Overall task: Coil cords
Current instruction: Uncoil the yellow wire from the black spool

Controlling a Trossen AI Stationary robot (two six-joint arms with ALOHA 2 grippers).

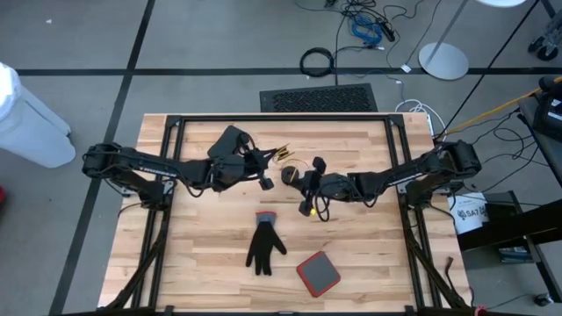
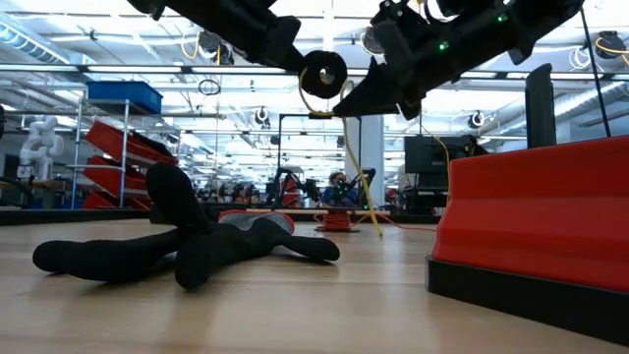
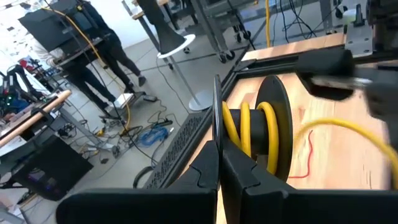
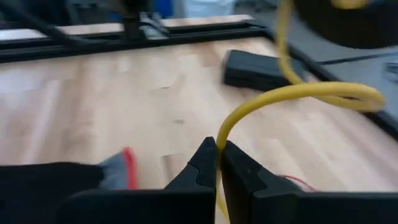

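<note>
**Right tool pinched on yellow cord, spool held mid-air**

Red square pad w/ black rim (image 2: 536, 221) fills the near right of the low view; same pad sits at the desk's (image 1: 202, 263) front edge in the high view. Just behind it, a limp black fabric glove w/ red-grey cuff (image 1: 263, 244) lies flat.

Mid-desk, above the wood: left tool (image 3: 219, 163) is closed on the rim of a small black round puck (image 3: 273, 124) w/ thin yellow cord (image 3: 249, 127) wound round its core. Right tool (image 4: 217, 155) is closed on the free run of that cord, close to the puck. Cord hangs in a loop between the two.

Handling, my guess: cord light, springy, fairly slick, so it'll try to unwind if slack; keep tension. Best hold looks like the puck's rim for one tool, cord near the puck for the other.

Views differ: left wrist shows the wound turns plus a thin red wire (image 3: 305, 155) on the desk. Right wrist shows the pinch on the cord. Low view shows the puck is well off the desk. High view places both arms; far off, a black cable ring (image 1: 317, 61) lies on the floor.
</note>
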